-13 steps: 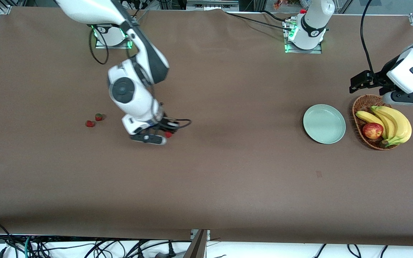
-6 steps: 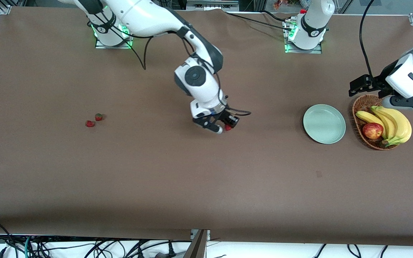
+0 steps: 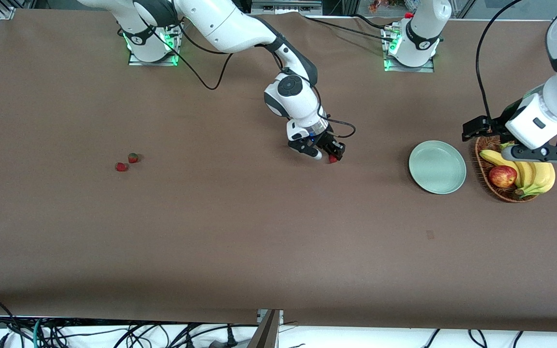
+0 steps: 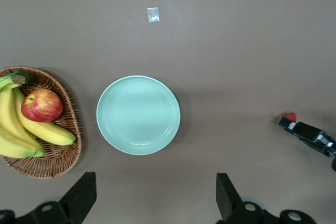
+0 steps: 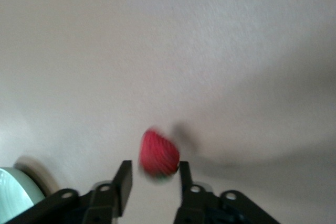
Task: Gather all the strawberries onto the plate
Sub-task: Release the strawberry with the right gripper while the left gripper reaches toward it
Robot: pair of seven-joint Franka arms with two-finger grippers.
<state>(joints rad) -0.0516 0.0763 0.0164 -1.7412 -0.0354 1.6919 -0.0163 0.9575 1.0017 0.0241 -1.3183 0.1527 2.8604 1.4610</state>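
One strawberry (image 3: 332,159) (image 5: 158,153) is at the tips of my right gripper (image 3: 329,155) (image 5: 155,174), low over the middle of the table, well short of the plate. The jaws stand open; there is a gap between the berry and one finger. Two more strawberries (image 3: 133,157) (image 3: 121,166) lie together toward the right arm's end. The pale green plate (image 3: 437,166) (image 4: 138,115) has nothing in it. My left gripper (image 3: 474,129) (image 4: 155,198) hangs open and holds nothing, by the basket's rim. The left wrist view also shows the right gripper (image 4: 310,132) with the berry (image 4: 290,117).
A wicker basket (image 3: 501,192) (image 4: 58,158) with bananas (image 3: 532,166) and a red-yellow apple (image 3: 502,176) stands beside the plate at the left arm's end. A small scrap of tape (image 3: 430,235) lies nearer the front camera than the plate.
My right arm has swept the strawberry from near the other two toward the plate, and its jaws have parted. The left arm has shifted slightly over the basket.
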